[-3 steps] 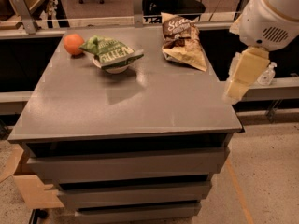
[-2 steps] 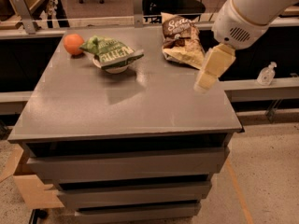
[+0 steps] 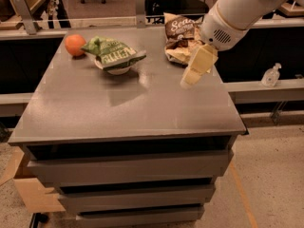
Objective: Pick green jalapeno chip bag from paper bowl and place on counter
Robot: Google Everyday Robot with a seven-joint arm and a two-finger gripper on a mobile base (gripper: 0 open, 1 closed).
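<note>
— What lies farthest left of the gripper [image 3: 189, 77]?
— An orange [image 3: 74, 45], well to its left and farther back on the counter [image 3: 133, 108]; just right of the orange sits the bowl [image 3: 116, 71]; the green bag [image 3: 113, 52] lies across it, wider than the bowl and overhanging its rim; both are well apart from the gripper.
— And nearer?
— A brown bag [image 3: 178, 31], just behind the gripper; the arm covers its right edge.
— The gripper itself?
— It hangs over the counter's right part, tilted down and leftward, not touching either bag; whether it is wide or narrow I cannot tell.
— To its right?
— A small clear bottle [image 3: 270, 76] on a ledge, off the counter.
</note>
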